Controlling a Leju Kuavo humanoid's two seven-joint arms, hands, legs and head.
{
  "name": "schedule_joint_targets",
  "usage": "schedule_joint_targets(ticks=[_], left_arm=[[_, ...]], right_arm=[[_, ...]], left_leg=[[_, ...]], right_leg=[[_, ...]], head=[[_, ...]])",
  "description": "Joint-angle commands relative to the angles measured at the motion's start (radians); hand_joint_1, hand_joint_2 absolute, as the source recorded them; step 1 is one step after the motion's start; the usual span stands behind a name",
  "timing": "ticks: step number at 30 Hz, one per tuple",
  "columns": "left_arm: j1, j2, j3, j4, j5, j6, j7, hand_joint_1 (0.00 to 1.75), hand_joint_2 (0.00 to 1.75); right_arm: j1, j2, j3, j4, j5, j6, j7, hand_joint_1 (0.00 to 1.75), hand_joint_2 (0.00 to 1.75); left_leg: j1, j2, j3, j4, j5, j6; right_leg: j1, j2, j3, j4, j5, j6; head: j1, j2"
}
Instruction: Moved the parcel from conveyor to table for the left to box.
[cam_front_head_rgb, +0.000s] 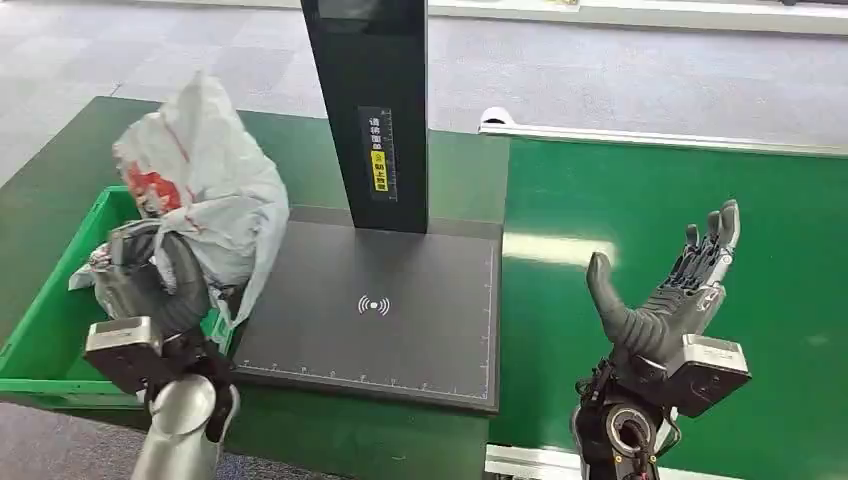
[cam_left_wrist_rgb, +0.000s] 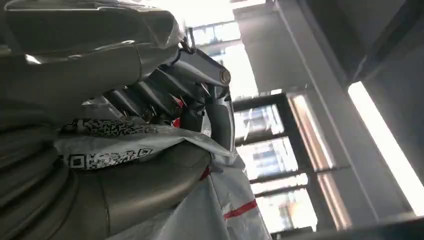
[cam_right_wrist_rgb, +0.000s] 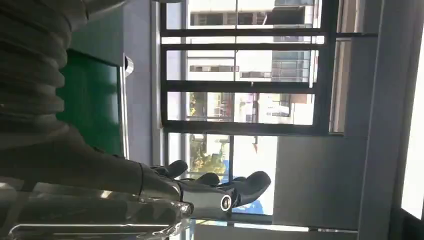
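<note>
Nearest in the head view, the left hand (cam_front_head_rgb: 150, 290) is wrapped around the lower part of the parcel (cam_front_head_rgb: 205, 185), a soft grey-white plastic mailer bag with red markings, and holds it above the near right corner of the green crate (cam_front_head_rgb: 40, 330), at the left edge of the dark scanner pad (cam_front_head_rgb: 380, 310). The left wrist view shows the fingers (cam_left_wrist_rgb: 150, 100) pressed into crumpled film beside a printed code label (cam_left_wrist_rgb: 105, 157). The right hand (cam_front_head_rgb: 670, 300) holds nothing, palm up and fingers spread, over the green conveyor (cam_front_head_rgb: 700, 190). Beyond the pad rises the black scanner post (cam_front_head_rgb: 370, 110). The bag looks light, limp and rather slippery; it sags around whatever is inside, so a broad grip around its bulk seems safer than pinching loose film, which could slip or tear.
</note>
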Motion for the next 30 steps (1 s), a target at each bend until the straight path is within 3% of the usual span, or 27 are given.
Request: schedule_joint_targets(ticks=[1,4,7,11,20,22,23,24,30], left_arm=[[-0.018,0.067,0.248,0.099,-0.068,-0.002,0.113,1.68,1.75],[-0.064,0.085,0.303,0.256,-0.184,-0.070,0.275,1.75,1.75],[-0.115,0.103,0.352,0.424,-0.232,-0.112,0.341,1.75,1.75],[-0.171,0.117,0.412,0.631,-0.261,-0.154,0.375,1.75,1.75],[-0.177,0.096,0.474,0.699,-0.341,-0.043,0.395,1.75,1.75],[-0.188,0.083,0.495,0.687,-0.331,0.002,0.374,1.48,1.75],[-0.192,0.084,0.494,0.686,-0.331,0.001,0.374,1.48,1.75],[-0.193,0.080,0.501,0.677,-0.321,0.017,0.363,0.00,1.75],[-0.172,0.051,0.515,0.586,-0.230,0.056,0.263,0.00,1.75]], right_arm=[[-0.005,-0.008,-0.007,0.027,-0.001,-0.008,0.004,0.00,1.75],[0.010,-0.024,-0.004,0.018,-0.003,-0.022,0.005,0.00,1.75],[0.011,-0.027,-0.009,0.014,-0.013,-0.023,0.006,0.00,1.75],[0.001,-0.022,-0.008,0.017,-0.011,-0.012,0.024,0.00,1.75],[0.001,-0.009,0.005,0.030,0.009,-0.013,0.047,0.00,1.75],[-0.002,-0.004,0.004,0.038,0.011,-0.016,0.054,0.00,1.75],[-0.003,-0.003,0.005,0.039,0.011,-0.016,0.054,0.00,1.75],[-0.005,-0.003,0.004,0.043,0.011,-0.018,0.055,0.00,1.75],[0.008,0.000,0.007,0.040,0.022,-0.033,0.059,0.00,1.75]], left_leg=[[0.000,0.002,0.002,-0.002,0.001,0.000],[0.000,0.000,0.002,-0.003,0.002,0.000],[0.001,-0.001,0.003,-0.004,0.003,0.000],[0.000,-0.001,0.003,-0.003,0.002,0.000],[-0.001,-0.001,0.005,-0.005,0.003,0.000],[0.000,-0.001,0.006,-0.004,0.003,-0.001],[0.000,-0.002,0.005,-0.003,0.003,-0.001],[0.000,-0.001,0.006,-0.003,0.002,-0.002],[0.002,-0.002,0.006,-0.003,0.006,-0.005]], right_leg=[[0.000,0.002,0.001,-0.002,0.001,-0.001],[0.000,0.001,0.002,-0.003,0.001,-0.001],[0.001,-0.001,0.003,-0.005,0.002,-0.001],[0.000,0.000,0.002,-0.003,0.002,0.000],[-0.001,0.000,0.004,-0.003,0.002,-0.001],[0.000,0.001,0.005,-0.002,0.003,-0.002],[0.000,-0.001,0.006,-0.001,0.003,-0.002],[0.000,0.000,0.006,-0.001,0.002,-0.002],[0.002,0.000,0.006,-0.001,0.004,-0.006]], head=[[0.000,0.000],[0.000,0.000],[0.000,0.000],[0.000,0.000],[0.000,0.000],[0.000,0.000],[0.000,0.000],[0.000,0.000],[0.000,0.000]])
